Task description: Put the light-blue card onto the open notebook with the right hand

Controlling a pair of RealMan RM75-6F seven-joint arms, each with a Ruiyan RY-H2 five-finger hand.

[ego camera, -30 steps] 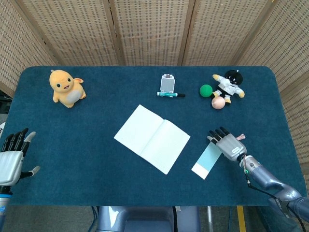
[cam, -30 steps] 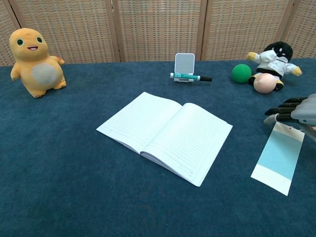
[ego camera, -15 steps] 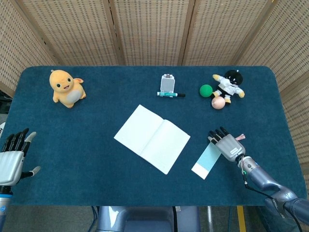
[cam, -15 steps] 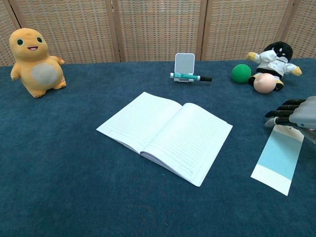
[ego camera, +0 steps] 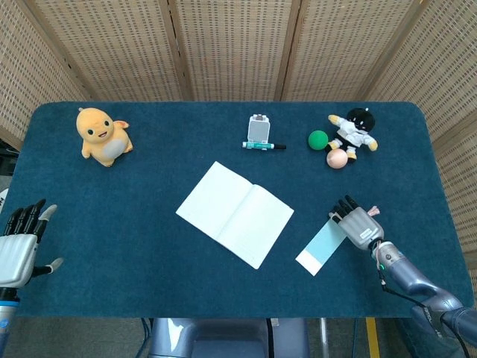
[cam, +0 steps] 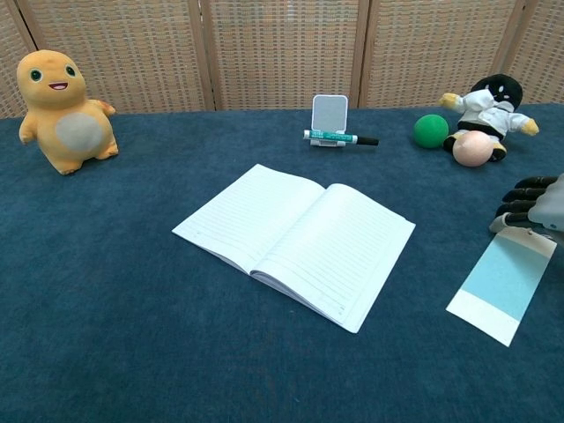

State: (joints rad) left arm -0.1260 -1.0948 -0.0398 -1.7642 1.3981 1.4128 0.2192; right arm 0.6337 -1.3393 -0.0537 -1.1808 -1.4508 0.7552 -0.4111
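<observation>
The light-blue card [ego camera: 319,248] lies flat on the blue cloth to the right of the open notebook [ego camera: 234,213], a narrow gap of cloth between them. My right hand [ego camera: 356,224] lies palm down at the card's far right end, fingers curled together, pinching that end with the thumb. In the chest view the card [cam: 504,284] sits at the right edge, with the right hand [cam: 533,203] partly cut off by the frame. My left hand [ego camera: 19,242] hovers open over the table's left edge, holding nothing.
Along the back stand an orange plush [ego camera: 102,136], a white holder [ego camera: 258,128] with a marker [ego camera: 262,146] in front, a green ball [ego camera: 318,139], a pink ball [ego camera: 336,158] and a black-and-white doll [ego camera: 355,129]. The table edge [ego camera: 440,209] runs well away from my right hand.
My right hand has drawn back a little to the right and towards me. The card's far end has slid slightly with it. The left hand barely moved.
</observation>
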